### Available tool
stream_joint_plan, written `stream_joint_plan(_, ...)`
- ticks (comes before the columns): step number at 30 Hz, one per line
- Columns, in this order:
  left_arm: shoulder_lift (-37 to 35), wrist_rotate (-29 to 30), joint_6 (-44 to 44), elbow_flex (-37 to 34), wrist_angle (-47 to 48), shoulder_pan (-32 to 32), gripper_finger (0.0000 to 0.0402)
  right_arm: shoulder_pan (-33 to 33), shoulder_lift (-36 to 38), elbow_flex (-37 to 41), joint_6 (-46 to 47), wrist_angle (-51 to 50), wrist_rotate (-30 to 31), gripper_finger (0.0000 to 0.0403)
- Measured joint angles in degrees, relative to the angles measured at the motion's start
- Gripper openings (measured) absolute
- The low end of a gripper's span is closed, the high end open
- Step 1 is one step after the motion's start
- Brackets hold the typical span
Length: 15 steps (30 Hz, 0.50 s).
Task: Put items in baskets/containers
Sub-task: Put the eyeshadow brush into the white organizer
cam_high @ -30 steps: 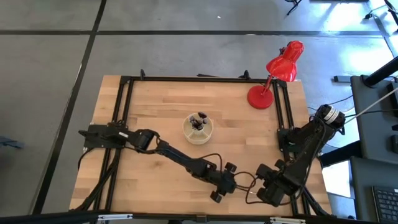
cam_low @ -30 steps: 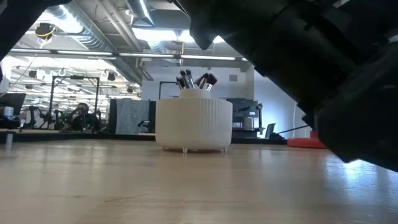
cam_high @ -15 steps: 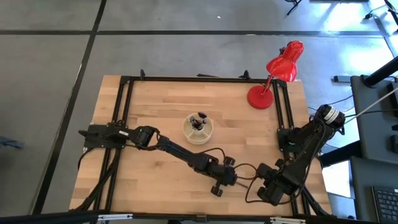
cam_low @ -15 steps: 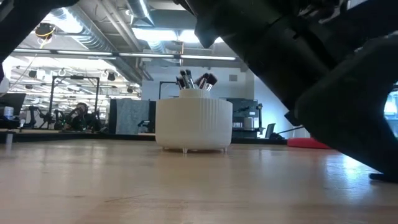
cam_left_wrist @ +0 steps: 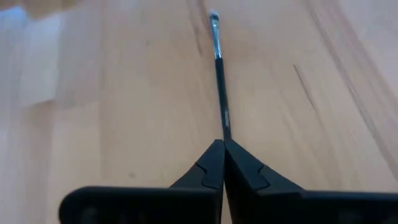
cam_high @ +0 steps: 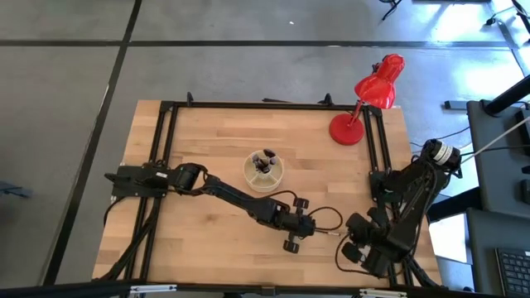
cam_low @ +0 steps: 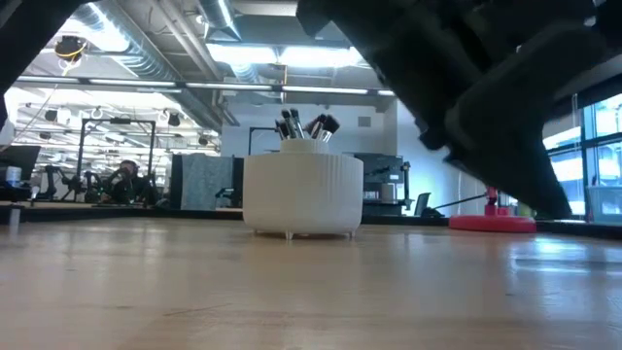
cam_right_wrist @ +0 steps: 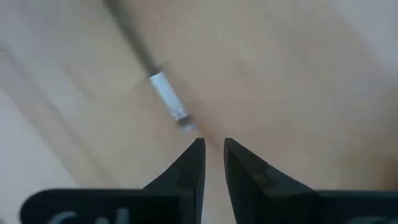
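Left pincer clamped on brush handle end.

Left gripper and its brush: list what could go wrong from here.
The left gripper pinches only the very end of the brush, so the long free length could pivot or slip on lifting. The container already holds upright brushes, so the new one might snag them. The right gripper sits close, risking contact.

Evenly bright overhead lighting, soft shadows beneath arms on table, glare from ceiling strip lights and window in low view, near foreground arm blurred and dark, right wrist view heavily blurred, brush smeared
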<state>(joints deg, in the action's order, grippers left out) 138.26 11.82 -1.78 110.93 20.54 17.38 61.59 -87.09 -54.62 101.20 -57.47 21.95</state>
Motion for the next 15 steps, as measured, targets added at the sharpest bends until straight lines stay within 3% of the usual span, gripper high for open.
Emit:
stream_joint_plan(7, -0.6, 1.1, 0.6, -0.1, 0.3, 0.1, 0.0001, 0.9, 0.0, 10.5, -0.1, 21.5, 0.9, 0.0088)
stream_joint_plan(15, -0.6, 1.1, 0.5, -0.1, 1.9, 0.1, 0.0002, 0.9, 0.0, 14.3, -8.9, 24.1, 1.1, 0.0154)
